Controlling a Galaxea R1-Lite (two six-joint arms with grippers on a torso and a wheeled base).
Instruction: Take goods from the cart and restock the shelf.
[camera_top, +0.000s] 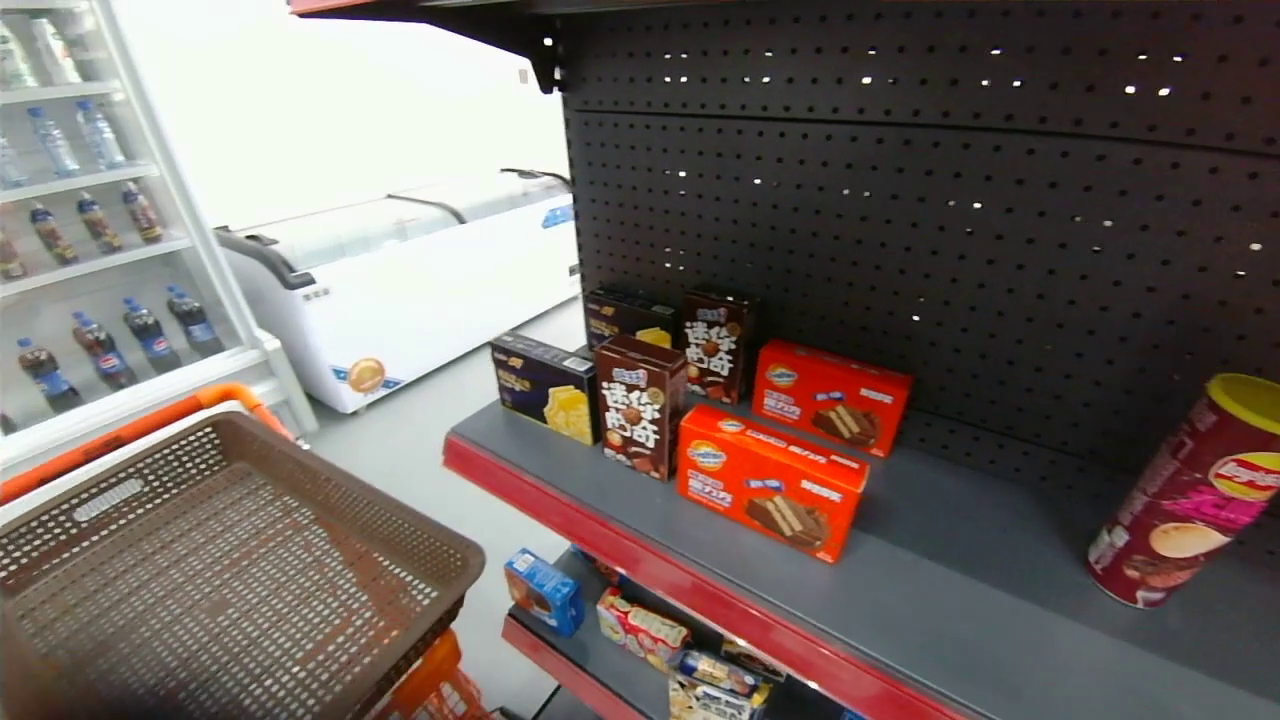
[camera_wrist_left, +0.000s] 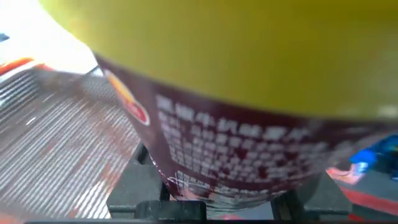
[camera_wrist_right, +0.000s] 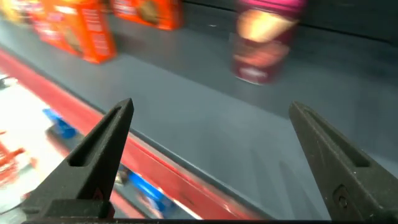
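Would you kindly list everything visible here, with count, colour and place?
orange biscuit boxes: 2, orange, mid shelf
brown chocolate boxes: 2, brown, upright beside them
dark snack boxes: 2, blue-black, shelf's left end
shelved chip canister: 1, maroon, yellow lid, shelf's right end
held chip canister: 1, same colours, in left gripper
basket: 1, brown, on orange cart
snack packs: several, mixed, lower shelf
chest freezer: 1, white, background
drinks cooler: 1, white, far left
right gripper: 1, black, open over shelf front
left gripper: 1, black, gripping that canister
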